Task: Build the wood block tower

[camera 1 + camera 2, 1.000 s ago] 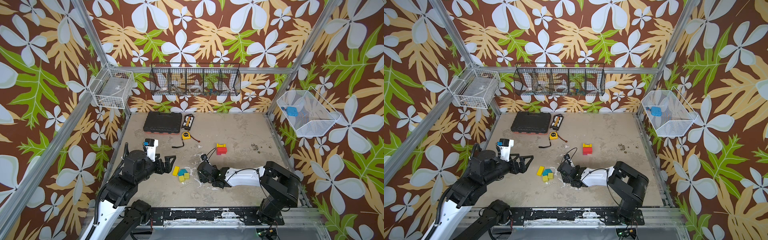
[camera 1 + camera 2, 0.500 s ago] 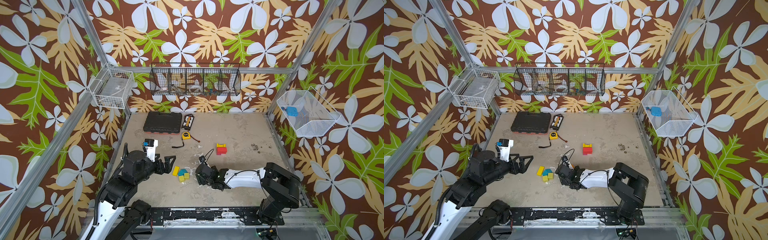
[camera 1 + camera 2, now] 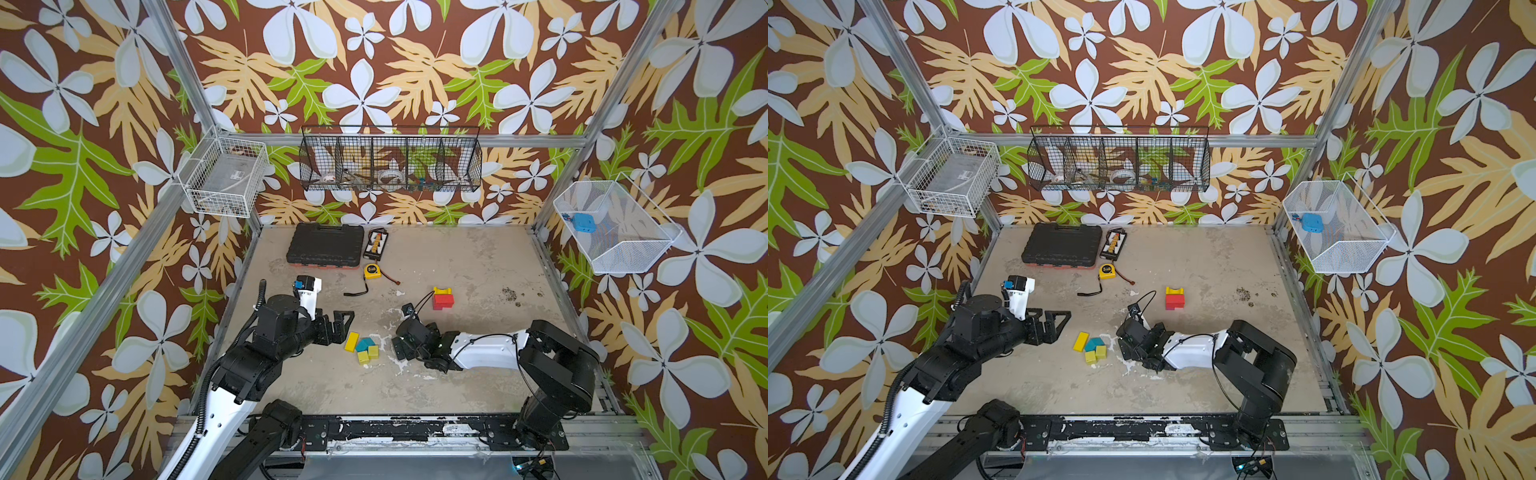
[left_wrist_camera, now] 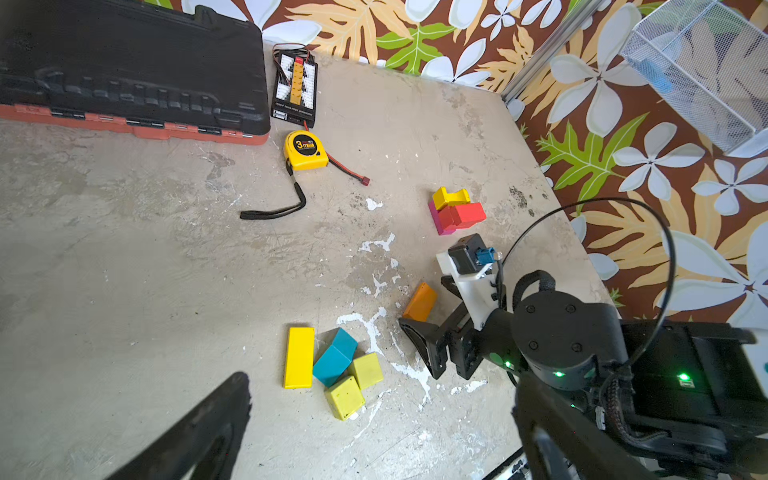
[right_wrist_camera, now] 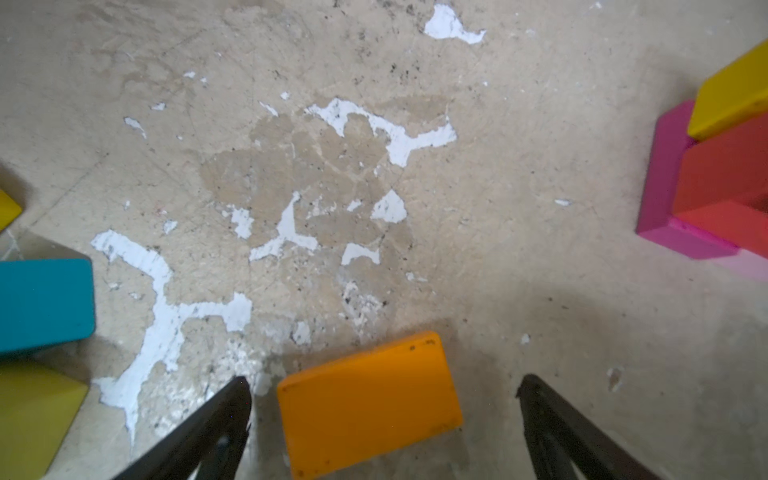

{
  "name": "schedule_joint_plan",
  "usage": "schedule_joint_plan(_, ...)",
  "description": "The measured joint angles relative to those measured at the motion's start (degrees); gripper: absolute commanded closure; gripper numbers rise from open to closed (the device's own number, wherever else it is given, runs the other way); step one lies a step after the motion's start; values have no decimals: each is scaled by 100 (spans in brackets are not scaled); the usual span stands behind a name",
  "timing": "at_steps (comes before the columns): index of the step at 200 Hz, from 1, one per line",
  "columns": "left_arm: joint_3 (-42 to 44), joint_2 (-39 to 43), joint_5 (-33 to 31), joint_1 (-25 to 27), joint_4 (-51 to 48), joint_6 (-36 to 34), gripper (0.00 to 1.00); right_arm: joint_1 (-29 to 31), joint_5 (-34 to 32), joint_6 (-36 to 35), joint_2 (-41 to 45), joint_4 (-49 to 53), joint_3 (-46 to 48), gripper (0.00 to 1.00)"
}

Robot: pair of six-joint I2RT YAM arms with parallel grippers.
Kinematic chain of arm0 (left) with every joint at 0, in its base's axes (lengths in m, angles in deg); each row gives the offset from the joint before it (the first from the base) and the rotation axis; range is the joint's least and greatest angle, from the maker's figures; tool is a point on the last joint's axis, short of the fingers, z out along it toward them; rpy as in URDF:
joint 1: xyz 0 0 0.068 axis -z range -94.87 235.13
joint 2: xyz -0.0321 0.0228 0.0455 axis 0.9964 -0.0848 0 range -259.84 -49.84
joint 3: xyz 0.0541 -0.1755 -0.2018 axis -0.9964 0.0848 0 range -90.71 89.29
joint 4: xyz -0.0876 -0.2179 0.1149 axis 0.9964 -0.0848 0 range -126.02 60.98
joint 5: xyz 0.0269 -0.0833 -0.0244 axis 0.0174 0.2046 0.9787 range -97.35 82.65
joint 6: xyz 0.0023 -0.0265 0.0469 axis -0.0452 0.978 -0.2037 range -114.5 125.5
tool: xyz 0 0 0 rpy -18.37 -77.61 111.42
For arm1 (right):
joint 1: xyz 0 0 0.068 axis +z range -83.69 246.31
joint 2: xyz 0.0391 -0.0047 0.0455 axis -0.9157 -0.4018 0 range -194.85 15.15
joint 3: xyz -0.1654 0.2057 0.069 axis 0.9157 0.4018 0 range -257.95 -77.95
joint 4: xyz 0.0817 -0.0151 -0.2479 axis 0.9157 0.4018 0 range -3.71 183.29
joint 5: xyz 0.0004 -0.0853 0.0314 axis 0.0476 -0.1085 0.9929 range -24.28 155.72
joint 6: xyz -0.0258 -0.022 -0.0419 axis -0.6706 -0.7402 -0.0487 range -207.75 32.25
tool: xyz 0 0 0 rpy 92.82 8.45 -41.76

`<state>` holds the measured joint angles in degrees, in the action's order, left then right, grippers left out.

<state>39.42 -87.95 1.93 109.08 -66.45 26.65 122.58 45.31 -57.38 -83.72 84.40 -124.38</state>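
Note:
The tower point(image 3: 442, 297) point(image 3: 1174, 298) is a low stack: magenta base, red block, yellow arch on top. An orange block point(image 5: 370, 405) point(image 4: 420, 301) lies flat on the floor between the fingers of my right gripper point(image 5: 384, 399) point(image 3: 400, 345). That gripper is open and neither finger touches the block. In both top views the gripper hides the block. A yellow brick point(image 3: 351, 341), a teal block point(image 3: 365, 345) and two lime cubes point(image 3: 368, 354) lie clustered to the left. My left gripper point(image 3: 343, 326) point(image 4: 382, 415) hangs open and empty beside the cluster.
A black tool case point(image 3: 325, 249), a charger board point(image 3: 376, 245) and a yellow tape measure point(image 3: 372, 271) with its strap lie at the back left. Wire baskets point(image 3: 226, 183) point(image 3: 390, 166) point(image 3: 611, 224) hang on the walls. The metal frame rail point(image 3: 395, 428) runs along the front.
My right gripper's jaws have spread wider around the orange block, and the gripper has shifted slightly. The left arm has moved slightly.

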Motion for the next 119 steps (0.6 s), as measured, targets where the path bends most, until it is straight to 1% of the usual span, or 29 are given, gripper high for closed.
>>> schedule_joint_plan(57, 2, 22, 4, 0, -2, 0, 0, 2, 221, -214, -431, -444, -269, 0)
schedule_joint_plan(88, 7, 44, 4, 0, -2, 0, 0, 26, 306, -234, -463, -496, -291, 4)
schedule_joint_plan(119, 7, 55, 4, 0, -2, 2, 0, 175, 369, -258, -407, -514, -225, 8)
